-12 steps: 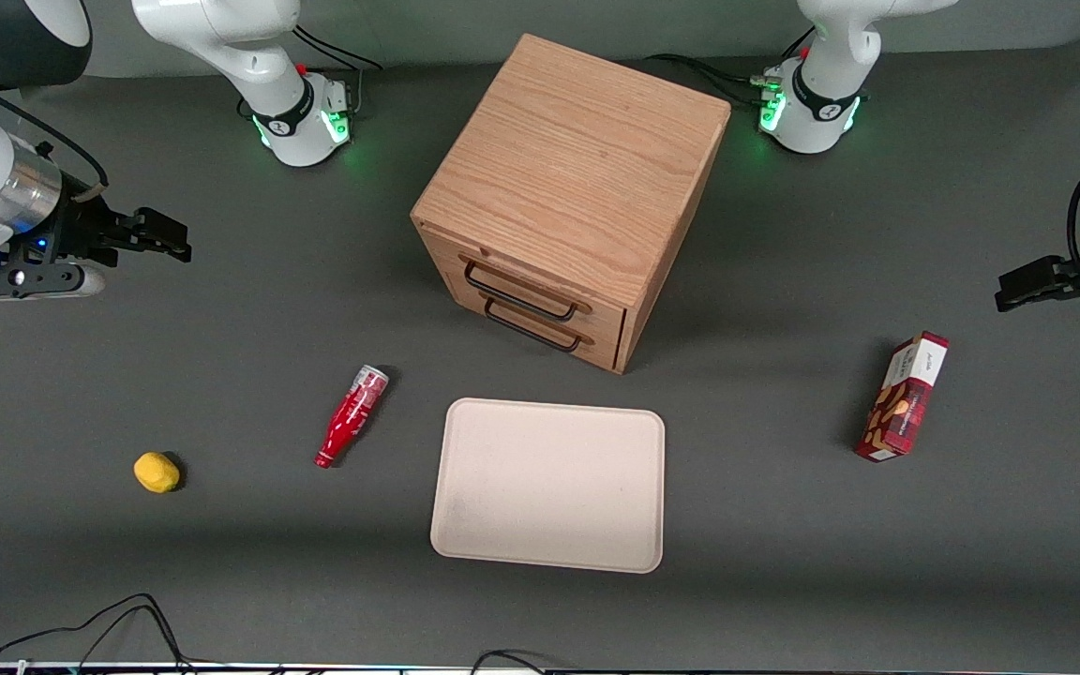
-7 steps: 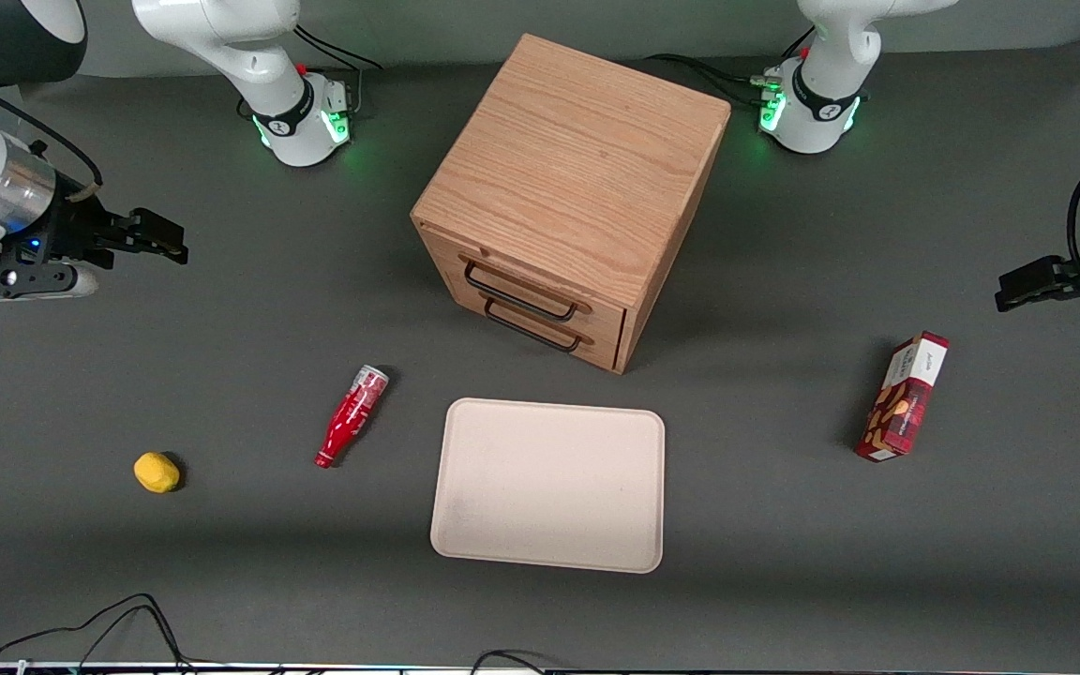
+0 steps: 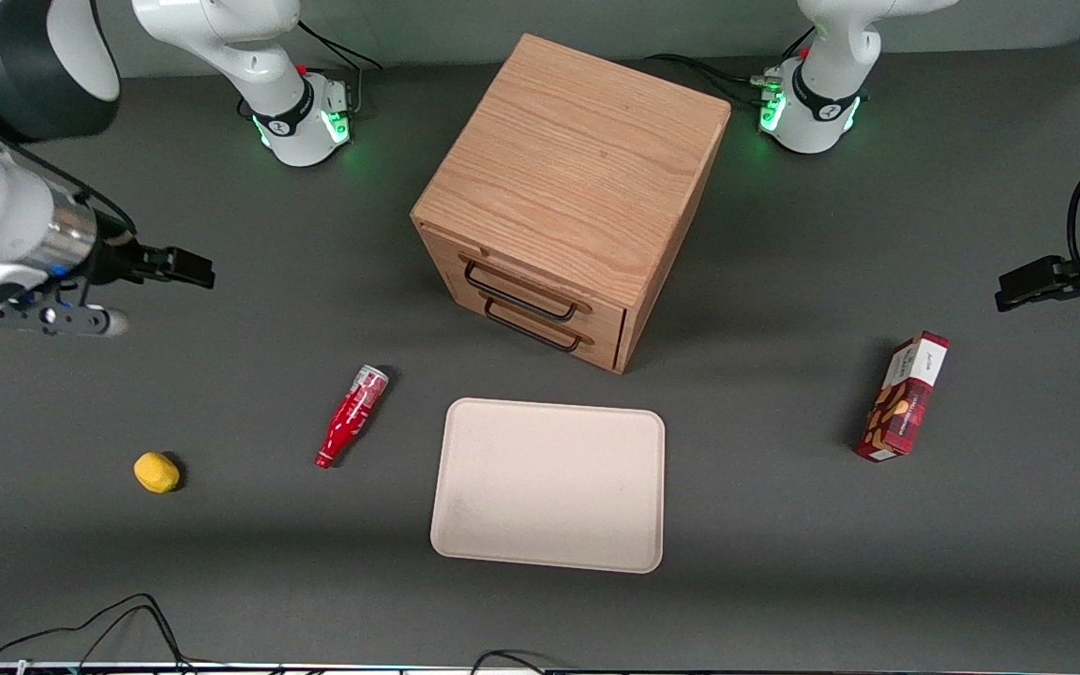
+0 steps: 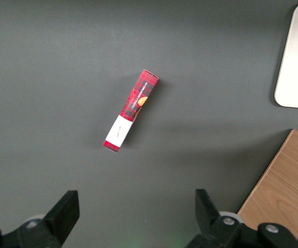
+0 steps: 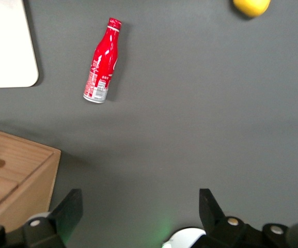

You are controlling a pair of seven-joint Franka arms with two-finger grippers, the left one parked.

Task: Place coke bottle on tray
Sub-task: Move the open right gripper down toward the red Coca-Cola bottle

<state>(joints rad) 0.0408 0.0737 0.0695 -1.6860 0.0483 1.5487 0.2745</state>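
Bottle (image 3: 352, 415) lies on its side on the table, just beside the tray (image 3: 549, 485) but not on it, cap end nearer the front camera. Gripper (image 3: 186, 267) hangs above the table, well apart from the bottle, fingers spread and empty. Nothing is done yet: reaching, grasping, carrying and setting down all remain.

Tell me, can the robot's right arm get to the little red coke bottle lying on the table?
Probably yes. The coke bottle lies flat on bare table beside the tray, nothing over it. The open gripper hangs above the table, farther from the front camera.
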